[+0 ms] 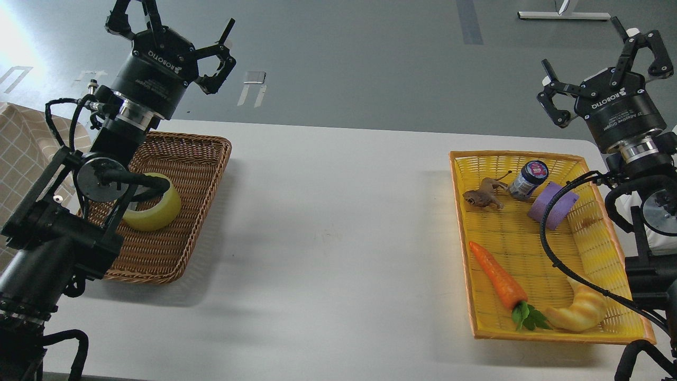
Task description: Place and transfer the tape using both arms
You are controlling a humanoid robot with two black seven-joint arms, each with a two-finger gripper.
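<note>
The yellow tape roll lies in the brown wicker basket at the left, partly hidden behind my left arm. My left gripper is raised high above the basket's far end, fingers spread open and empty. My right gripper is raised above the far right corner of the yellow basket, fingers spread open and empty.
The yellow basket holds a toy carrot, a croissant-shaped bread, a purple block, a small jar and a brown toy animal. The white table lies between the baskets. A checked cloth sits far left.
</note>
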